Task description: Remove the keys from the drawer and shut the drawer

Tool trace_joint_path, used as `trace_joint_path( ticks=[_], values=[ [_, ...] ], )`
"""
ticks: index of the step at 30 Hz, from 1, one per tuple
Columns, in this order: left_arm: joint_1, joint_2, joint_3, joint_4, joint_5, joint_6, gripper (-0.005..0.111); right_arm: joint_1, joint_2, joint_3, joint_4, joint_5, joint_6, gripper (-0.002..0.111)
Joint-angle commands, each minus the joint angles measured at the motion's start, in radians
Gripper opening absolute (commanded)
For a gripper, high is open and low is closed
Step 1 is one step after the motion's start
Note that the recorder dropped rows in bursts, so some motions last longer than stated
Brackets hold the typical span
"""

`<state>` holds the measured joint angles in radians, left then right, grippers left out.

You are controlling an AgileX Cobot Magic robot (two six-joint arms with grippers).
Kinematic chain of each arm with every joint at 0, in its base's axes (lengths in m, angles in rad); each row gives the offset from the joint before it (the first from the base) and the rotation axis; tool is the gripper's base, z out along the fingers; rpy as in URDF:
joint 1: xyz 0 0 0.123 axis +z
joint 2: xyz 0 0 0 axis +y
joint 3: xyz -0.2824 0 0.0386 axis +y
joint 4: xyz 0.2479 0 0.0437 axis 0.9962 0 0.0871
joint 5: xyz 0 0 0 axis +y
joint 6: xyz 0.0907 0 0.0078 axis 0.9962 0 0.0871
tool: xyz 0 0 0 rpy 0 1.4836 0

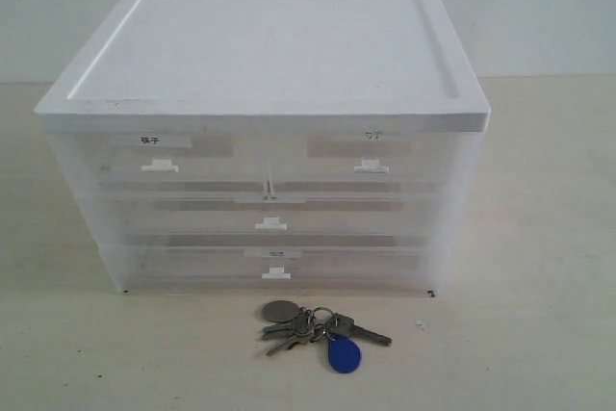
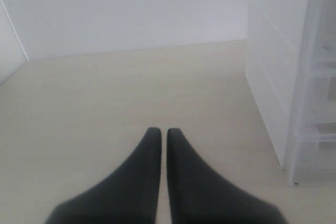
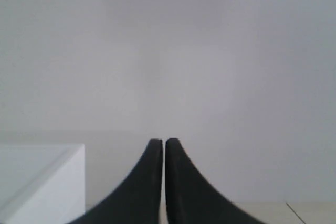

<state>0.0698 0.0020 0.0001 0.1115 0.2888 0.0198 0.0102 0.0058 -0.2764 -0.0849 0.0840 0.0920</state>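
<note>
The keys (image 1: pixel 318 327) lie on the table in front of the white drawer cabinet (image 1: pixel 269 55), with their blue fob (image 1: pixel 344 354) nearest the front and the grey disc tag (image 1: pixel 279 311) at the left. The right narrow drawer (image 1: pixel 371 156) sits flush with the cabinet front, its white tab handle (image 1: pixel 371 167) showing. Neither arm appears in the exterior view. My left gripper (image 2: pixel 159 131) is shut over bare table, beside the cabinet's side (image 2: pixel 294 77). My right gripper (image 3: pixel 158 142) is shut and empty, facing a blank wall past a corner of the cabinet top (image 3: pixel 42 177).
The left narrow drawer (image 1: pixel 159 153) carries a pale label with small black writing. Two full-width drawers (image 1: pixel 271 214) lie below the narrow pair, all pushed in. The beige table (image 1: pixel 539 334) spreads around the cabinet, and a white wall stands behind it.
</note>
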Motion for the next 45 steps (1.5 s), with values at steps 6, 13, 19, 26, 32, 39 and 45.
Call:
trace_joint_path(
  ticks=[6,13,19,26,32,39,45],
  values=[
    [0.001,-0.002,0.000,0.002,0.000,-0.007,0.005,-0.051,-0.006,0.276,-0.036,0.046,0.004,0.000],
    [0.001,-0.002,0.000,0.005,0.000,-0.007,0.005,-0.049,-0.006,0.276,-0.104,0.237,-0.050,0.000],
    [0.001,-0.002,0.000,0.005,0.000,-0.007,0.005,-0.049,-0.006,0.276,-0.079,0.251,-0.006,0.000],
    [0.001,-0.002,0.000,0.005,0.000,-0.007,0.005,-0.049,-0.006,0.276,-0.077,0.251,0.005,0.000],
    [0.001,-0.002,0.000,0.005,0.000,-0.007,0.005,-0.049,-0.006,0.276,-0.077,0.251,0.005,0.000],
    [0.001,-0.002,0.000,0.005,0.000,-0.007,0.005,-0.049,-0.006,0.276,-0.077,0.251,0.005,0.000],
    [0.001,-0.002,0.000,0.005,0.000,-0.007,0.005,-0.049,-0.006,0.276,-0.077,0.251,0.005,0.000]
  ],
)
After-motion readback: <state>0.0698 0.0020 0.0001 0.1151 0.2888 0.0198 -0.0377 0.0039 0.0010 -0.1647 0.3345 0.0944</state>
